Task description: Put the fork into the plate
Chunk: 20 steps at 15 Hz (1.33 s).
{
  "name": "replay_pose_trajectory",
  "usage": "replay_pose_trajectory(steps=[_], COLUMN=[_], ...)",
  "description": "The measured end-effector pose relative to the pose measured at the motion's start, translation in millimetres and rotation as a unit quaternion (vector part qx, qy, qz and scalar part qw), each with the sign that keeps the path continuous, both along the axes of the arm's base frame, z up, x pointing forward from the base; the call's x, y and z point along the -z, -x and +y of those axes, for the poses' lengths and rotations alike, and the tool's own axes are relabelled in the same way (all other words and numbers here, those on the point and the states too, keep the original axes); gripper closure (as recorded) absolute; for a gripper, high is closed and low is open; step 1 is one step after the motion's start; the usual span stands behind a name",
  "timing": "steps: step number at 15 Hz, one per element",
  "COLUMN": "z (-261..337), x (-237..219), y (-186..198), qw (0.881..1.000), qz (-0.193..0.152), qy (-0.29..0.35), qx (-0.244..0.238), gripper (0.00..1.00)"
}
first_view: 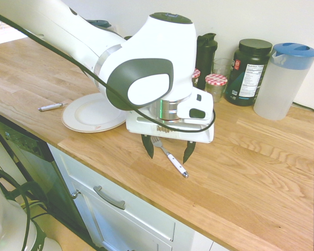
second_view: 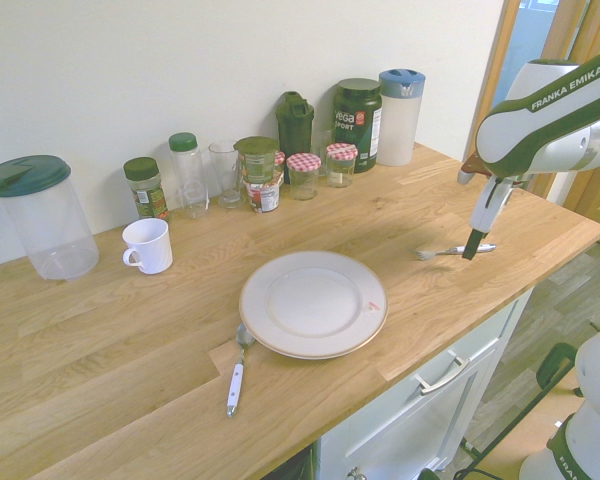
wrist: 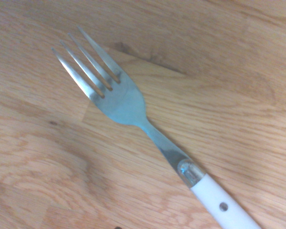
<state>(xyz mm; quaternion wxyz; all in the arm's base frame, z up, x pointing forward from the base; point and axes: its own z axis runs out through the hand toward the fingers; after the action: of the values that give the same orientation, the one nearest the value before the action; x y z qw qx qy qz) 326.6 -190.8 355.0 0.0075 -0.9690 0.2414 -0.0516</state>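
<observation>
Tool (first_view: 168, 148) stands open, empty, pointing down, its two dark fingers either side of the fork (first_view: 169, 156), which lies flat on the worktop (first_view: 240, 172) directly beneath. Recommended: lower squarely and close across the neck or upper handle, not the tines, then lift level. The plate (first_view: 91, 113) sits well off to one side, with a smaller utensil (first_view: 51, 107) beyond it. Finger-to-worktop clearance cannot be judged; the arm's body hides part of the plate.
</observation>
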Motion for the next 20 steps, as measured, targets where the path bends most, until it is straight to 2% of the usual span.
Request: replay_pose_trajectory(steps=[10, 11, 20], z=[-18, -19, -19], x=[17, 18, 23], y=[-19, -20, -24], qw=[1.000, 1.000, 1.000], qz=[0.000, -0.001, -0.001], qy=[-0.003, -0.004, -0.006], qx=[-0.018, -0.019, -0.019], gripper=[0.00, 1.00, 1.00])
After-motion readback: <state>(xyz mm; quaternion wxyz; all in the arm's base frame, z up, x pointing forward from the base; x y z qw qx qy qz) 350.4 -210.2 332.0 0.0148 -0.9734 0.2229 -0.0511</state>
